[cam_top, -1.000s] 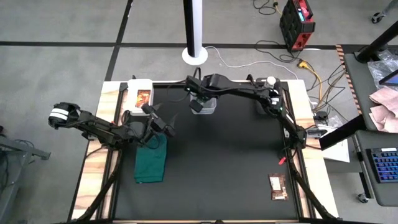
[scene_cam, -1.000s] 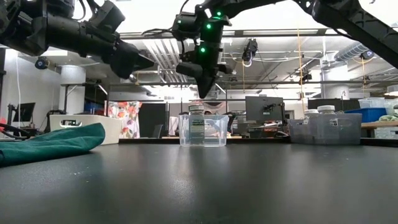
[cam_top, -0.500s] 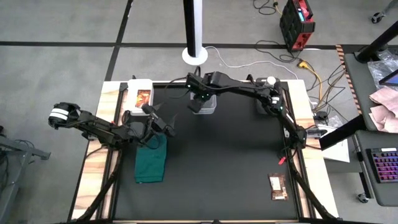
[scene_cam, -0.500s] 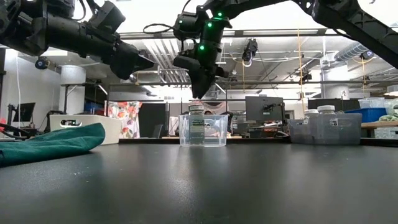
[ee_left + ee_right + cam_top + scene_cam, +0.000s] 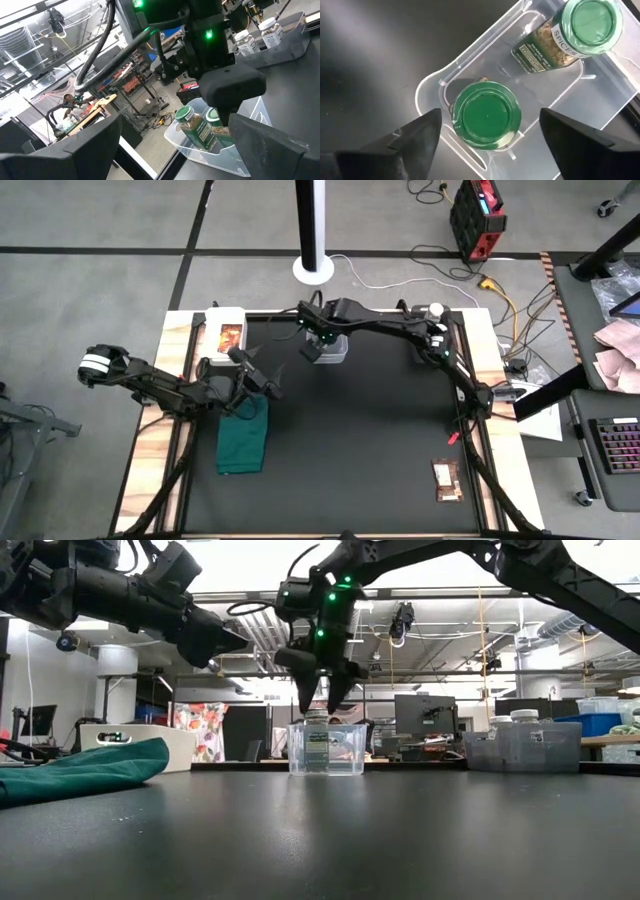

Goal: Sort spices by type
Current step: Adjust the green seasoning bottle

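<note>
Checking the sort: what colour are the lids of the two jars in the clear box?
Both lids are green; the right wrist view shows it best.

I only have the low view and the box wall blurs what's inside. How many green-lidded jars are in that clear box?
Observer: Two. The right wrist view shows two upright jars in the clear box.
Operator: Is the right gripper gripping one?
Observer: No. The right gripper is open, with one finger on each side of one jar and neither touching it.
Operator: And the packets?
Observer: In the high view, one packet lies in the white tray at the far left. The other packet lies near right.
</note>
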